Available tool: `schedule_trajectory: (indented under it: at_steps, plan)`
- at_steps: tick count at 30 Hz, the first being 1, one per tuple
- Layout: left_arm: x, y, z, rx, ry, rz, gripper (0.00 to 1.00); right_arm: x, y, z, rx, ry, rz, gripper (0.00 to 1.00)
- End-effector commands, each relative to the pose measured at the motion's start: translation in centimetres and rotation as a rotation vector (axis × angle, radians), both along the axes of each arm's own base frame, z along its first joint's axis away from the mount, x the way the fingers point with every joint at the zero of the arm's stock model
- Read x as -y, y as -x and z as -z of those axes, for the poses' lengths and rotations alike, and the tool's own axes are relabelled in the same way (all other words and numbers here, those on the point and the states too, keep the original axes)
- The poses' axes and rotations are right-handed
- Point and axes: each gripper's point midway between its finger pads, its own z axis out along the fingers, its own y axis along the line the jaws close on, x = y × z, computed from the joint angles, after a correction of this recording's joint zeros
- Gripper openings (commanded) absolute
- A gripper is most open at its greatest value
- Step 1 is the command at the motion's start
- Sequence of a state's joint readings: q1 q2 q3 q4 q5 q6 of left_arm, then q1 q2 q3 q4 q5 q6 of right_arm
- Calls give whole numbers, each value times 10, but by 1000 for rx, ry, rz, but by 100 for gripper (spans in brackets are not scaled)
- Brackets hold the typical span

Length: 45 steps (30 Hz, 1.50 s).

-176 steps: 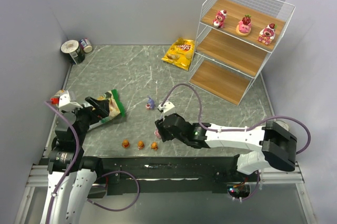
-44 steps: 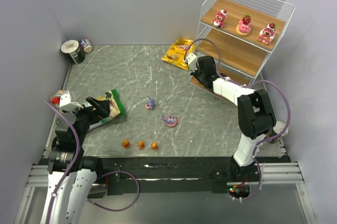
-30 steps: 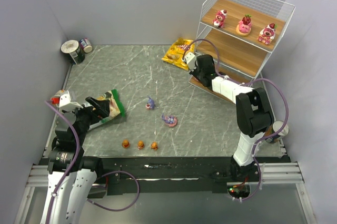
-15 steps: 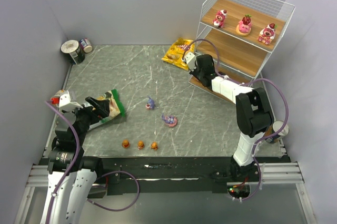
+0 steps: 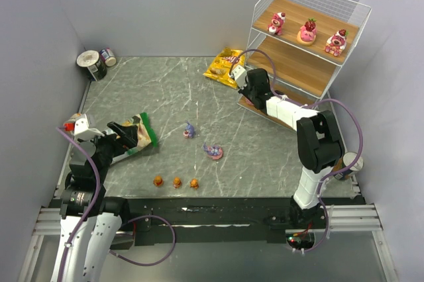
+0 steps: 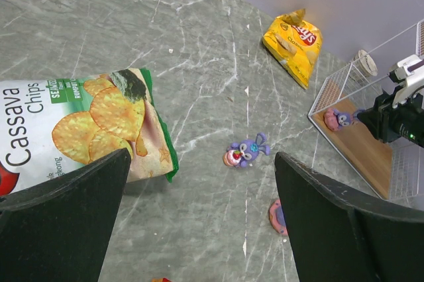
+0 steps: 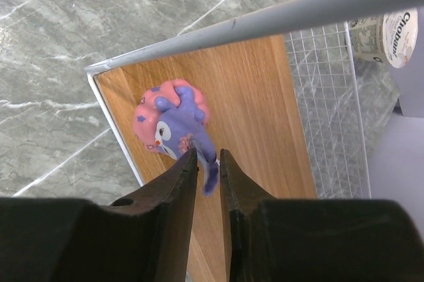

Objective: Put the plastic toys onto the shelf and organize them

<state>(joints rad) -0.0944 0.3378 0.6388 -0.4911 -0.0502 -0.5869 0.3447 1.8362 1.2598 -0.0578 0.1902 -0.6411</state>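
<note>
Grey marble table [image 5: 172,90] is behind me: my right gripper [image 7: 206,163] has carried the purple toy [image 7: 173,118] onto the shelf [image 5: 291,63]'s bottom board [image 7: 265,96], fingers [image 7: 173,196] pinching its thin tip. Letting go comes next, I judge; my left gripper [image 6: 201,183] gapes idle.

Purple-and-pink plastic figurine [image 7: 173,118]: sat at corner of white wire-framed wooden shelf [image 7: 265,116]; purple limb pinched between black fingers of right gripper [image 7: 207,157].

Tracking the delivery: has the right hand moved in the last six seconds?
Yes. The right hand went from mid-table to the shelf, bottom board, gripping a purple-pink toy.
</note>
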Motion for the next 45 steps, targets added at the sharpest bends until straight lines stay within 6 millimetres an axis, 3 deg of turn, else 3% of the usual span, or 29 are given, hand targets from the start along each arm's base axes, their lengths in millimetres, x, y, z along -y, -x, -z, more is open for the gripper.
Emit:
schedule_trajectory:
  at_steps: [1,9,16,21,33,38,40,45]
  plan:
    - [-2,-2,-8,25,-10,-5,96,7,-8,-32,94,-35,53,29]
    - [-2,-2,-8,27,-12,-8,96,7,-4,-36,118,-41,73,38]
    - [-2,-1,-8,26,-10,-8,96,0,-1,-65,200,-103,81,50]
    - [-2,-1,-9,31,-10,-8,96,-11,13,-78,211,-133,58,55]
    - [-2,1,-12,49,-4,-9,96,-62,90,-104,129,-273,-43,57]
    - [-2,1,-12,48,-3,-8,96,-89,133,-104,40,-303,-118,60]
    - [-2,1,-12,49,-2,-8,96,-111,156,-104,-16,-357,-210,61]
    - [-3,1,-11,45,0,-13,96,-167,193,-119,-97,-574,-387,61]
